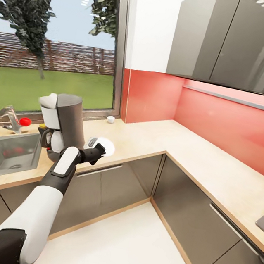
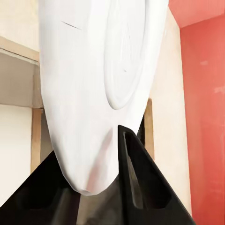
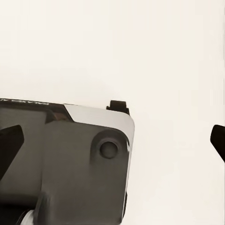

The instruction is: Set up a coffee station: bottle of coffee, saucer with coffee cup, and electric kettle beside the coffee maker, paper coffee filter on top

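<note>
2 fingers [image 2: 140,178] around 1 saucer [image 2: 93,93]

The white saucer [image 1: 104,146], held over the kitchen countertop [image 1: 147,140], sits just beside the dark grey coffee maker [image 1: 64,125].

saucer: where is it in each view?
Head view: the saucer sits in the left gripper, over the kitchen countertop beside the coffee maker.
Left wrist view: the saucer looms large, jaws clamped on its rim.
Right wrist view: not in it.
Shared landmark: the red backsplash.
</note>
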You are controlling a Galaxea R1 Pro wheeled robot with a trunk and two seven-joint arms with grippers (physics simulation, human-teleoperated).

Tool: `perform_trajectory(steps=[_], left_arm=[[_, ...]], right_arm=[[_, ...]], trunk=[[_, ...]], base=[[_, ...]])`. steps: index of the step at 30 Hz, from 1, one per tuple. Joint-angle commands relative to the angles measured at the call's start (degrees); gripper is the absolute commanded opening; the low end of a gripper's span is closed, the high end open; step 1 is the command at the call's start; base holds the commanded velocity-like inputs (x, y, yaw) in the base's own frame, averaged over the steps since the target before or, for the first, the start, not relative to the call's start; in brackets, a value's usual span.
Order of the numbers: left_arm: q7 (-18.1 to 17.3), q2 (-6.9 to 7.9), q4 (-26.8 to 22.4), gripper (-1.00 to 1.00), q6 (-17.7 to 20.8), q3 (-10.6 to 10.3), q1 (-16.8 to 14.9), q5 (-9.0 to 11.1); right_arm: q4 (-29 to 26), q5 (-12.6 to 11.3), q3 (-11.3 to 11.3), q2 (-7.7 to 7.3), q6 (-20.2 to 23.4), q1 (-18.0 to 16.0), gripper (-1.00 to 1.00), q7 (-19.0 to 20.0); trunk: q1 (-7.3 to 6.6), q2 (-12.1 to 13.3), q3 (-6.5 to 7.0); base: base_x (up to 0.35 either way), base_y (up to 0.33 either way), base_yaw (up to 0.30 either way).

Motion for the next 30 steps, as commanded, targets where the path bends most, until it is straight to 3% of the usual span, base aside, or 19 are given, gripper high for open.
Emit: perform_trajectory(steps=[1,12,18,30], left_arm=[[0.6,-0.10,0.0,-1.00,0.1,0.2,0.5,0.5],[0.2,-0.61,-0.1,-1.00,-0.3,0.4,7.5,1.0],[-1.8,-0.53,-0.1,-1.00,-0.3,0.4,10.2,1.0],[-2.3,-0.38,-0.2,-1.00,-0.4,0.4,10.7,1.0]], right_arm=[[-0.1,-0.6,0.5,-0.04,0.3,0.0,1.00,0.1],[-0.1,-0.4,0.5,-0.04,0.3,0.0,1.00,-0.1],[-0.1,-0.4,0.5,-0.05,0.3,0.0,1.00,-0.1],[-0.1,-0.4,0.5,-0.04,0.3,0.2,1.00,-0.1]], trunk=[[0.06,-0.1,-0.12],[0.06,-0.1,-0.12],[0.06,-0.1,-0.12],[0.06,-0.1,-0.12]], base=[[0.166,-0.107,0.274],[0.025,-0.016,0.057],[0.099,0.000,0.000],[0.321,-0.043,0.000]])
